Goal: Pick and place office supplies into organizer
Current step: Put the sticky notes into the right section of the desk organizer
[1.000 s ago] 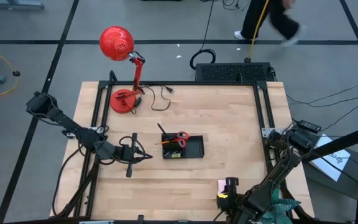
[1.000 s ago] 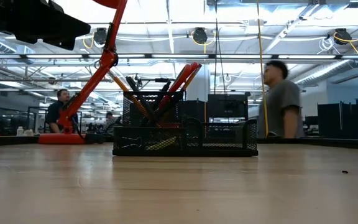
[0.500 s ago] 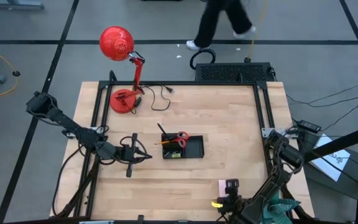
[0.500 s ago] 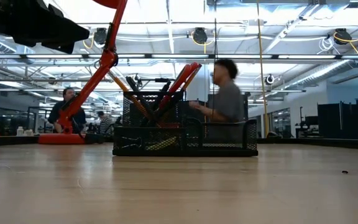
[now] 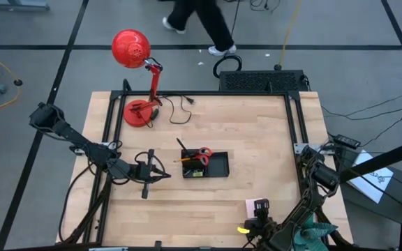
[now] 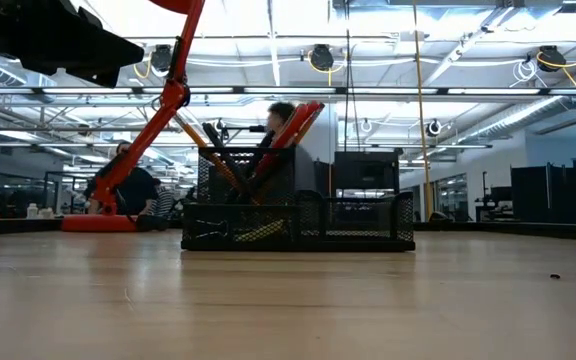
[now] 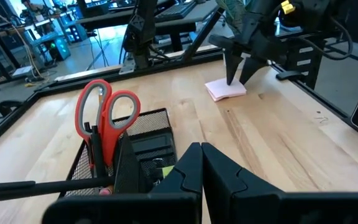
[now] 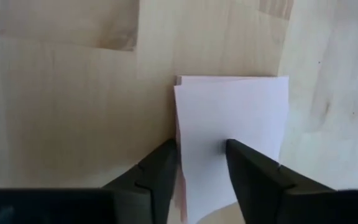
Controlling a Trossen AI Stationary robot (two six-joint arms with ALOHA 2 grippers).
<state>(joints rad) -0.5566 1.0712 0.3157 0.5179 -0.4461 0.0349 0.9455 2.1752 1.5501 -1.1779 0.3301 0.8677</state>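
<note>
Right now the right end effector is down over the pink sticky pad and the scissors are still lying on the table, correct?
Not quite. The scissors stand in the organizer, as the left wrist view shows. The right end effector is indeed down over the pink sticky pad.

Right gripper [image 5: 259,206] is lower on the pink pad [image 5: 250,208] than a second ago, fingers narrower, one tip now at the pad's edge. Person [image 5: 199,21] beyond the table has walked leftward in the high view.
</note>
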